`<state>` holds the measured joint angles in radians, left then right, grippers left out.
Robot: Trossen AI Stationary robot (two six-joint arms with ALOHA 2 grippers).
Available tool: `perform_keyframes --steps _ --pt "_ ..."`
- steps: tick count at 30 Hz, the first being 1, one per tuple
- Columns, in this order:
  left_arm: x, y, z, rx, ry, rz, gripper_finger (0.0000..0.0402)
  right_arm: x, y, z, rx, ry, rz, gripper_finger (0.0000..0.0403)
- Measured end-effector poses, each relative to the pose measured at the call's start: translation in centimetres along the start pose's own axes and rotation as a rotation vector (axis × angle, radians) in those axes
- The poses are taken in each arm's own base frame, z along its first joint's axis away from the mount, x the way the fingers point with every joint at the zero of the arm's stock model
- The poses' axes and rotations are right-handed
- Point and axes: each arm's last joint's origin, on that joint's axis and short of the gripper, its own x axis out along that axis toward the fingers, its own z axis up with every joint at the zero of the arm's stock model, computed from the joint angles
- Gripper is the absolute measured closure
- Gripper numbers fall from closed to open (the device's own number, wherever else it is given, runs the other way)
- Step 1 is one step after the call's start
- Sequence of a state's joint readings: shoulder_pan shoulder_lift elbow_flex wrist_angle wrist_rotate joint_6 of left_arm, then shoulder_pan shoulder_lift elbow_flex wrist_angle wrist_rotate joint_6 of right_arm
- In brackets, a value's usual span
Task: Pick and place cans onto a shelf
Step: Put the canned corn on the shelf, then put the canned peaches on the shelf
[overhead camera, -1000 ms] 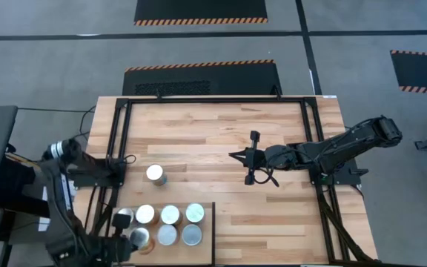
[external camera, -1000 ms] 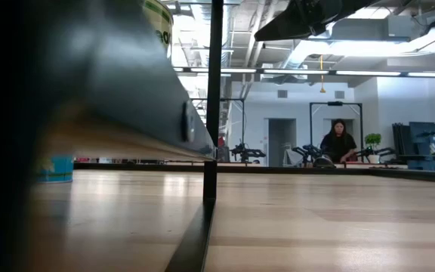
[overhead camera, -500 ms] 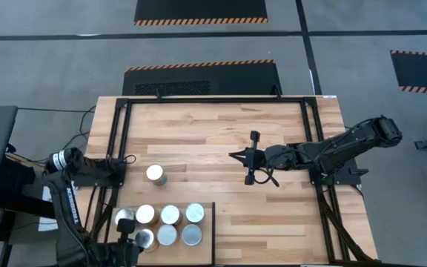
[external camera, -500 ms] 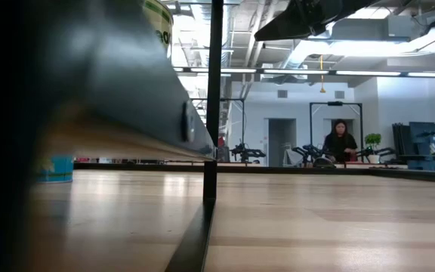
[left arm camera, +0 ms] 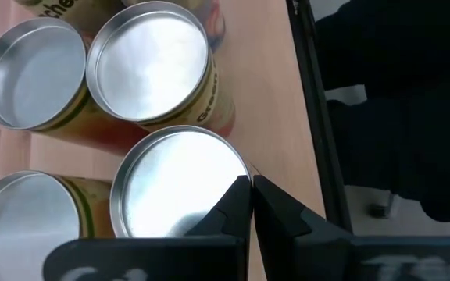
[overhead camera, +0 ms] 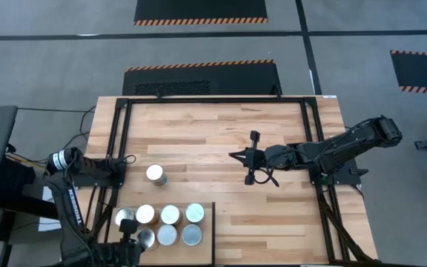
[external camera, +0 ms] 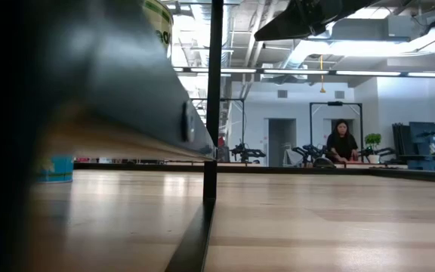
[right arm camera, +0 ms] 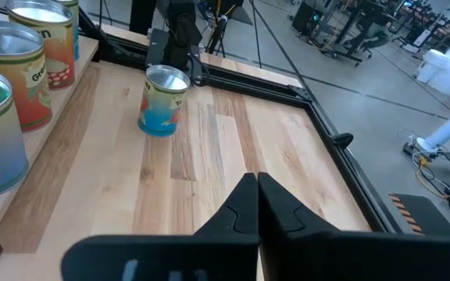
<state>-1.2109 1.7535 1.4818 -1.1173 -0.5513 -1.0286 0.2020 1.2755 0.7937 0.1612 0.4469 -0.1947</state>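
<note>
The pale plywood shelf (overhead camera: 207, 222) stands at the table's near left with several upright cans on it. One more can (overhead camera: 155, 174) with a bluish label stands on the tabletop beyond the shelf; it also shows in the right wrist view (right arm camera: 162, 100). My left gripper (overhead camera: 128, 236) is shut and hangs over the shelf's left edge; in the left wrist view (left arm camera: 250, 181) its tips stand over the rim of the near-left can (left arm camera: 174, 187). My right gripper (overhead camera: 252, 157) is shut and empty above the table's middle. My left gripper points down from above with its shut fingertips (left arm camera: 241, 195) at the rim (left arm camera: 237, 156) of the near-left can, on the side toward the shelf's near edge. I cannot tell whether they touch it. The can stands upright on the shelf.
A black frame (overhead camera: 117, 148) runs around the tabletop, with a rail along the shelf's left side (left arm camera: 319, 156). Bare striped tabletop (overhead camera: 221, 133) lies between the lone can and my right gripper. In the low view a person (external camera: 342, 143) is in the room far behind the table.
My left arm has come down lower over the shelf, then held still. The near-left can on the shelf showed its orange side a second ago and now shows mostly its grey top.
</note>
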Motion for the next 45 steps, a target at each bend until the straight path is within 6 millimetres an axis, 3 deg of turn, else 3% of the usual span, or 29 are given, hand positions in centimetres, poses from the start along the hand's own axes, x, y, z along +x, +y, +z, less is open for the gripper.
perform_keyframes --steps 22,35,45 --pt "0.4 0.9 0.4 0.038 0.032 0.052 0.04 0.0 0.0 0.0 0.0 0.0 0.0 0.0393" --pt "0.4 1.0 0.1 0.026 0.085 0.043 0.036 0.0 0.0 0.0 0.0 0.0 0.0 0.0394" --pt "-2.1 2.2 2.3 0.048 0.13 0.062 0.0358 0.0 0.0 0.0 0.003 -0.001 0.001 0.0393"
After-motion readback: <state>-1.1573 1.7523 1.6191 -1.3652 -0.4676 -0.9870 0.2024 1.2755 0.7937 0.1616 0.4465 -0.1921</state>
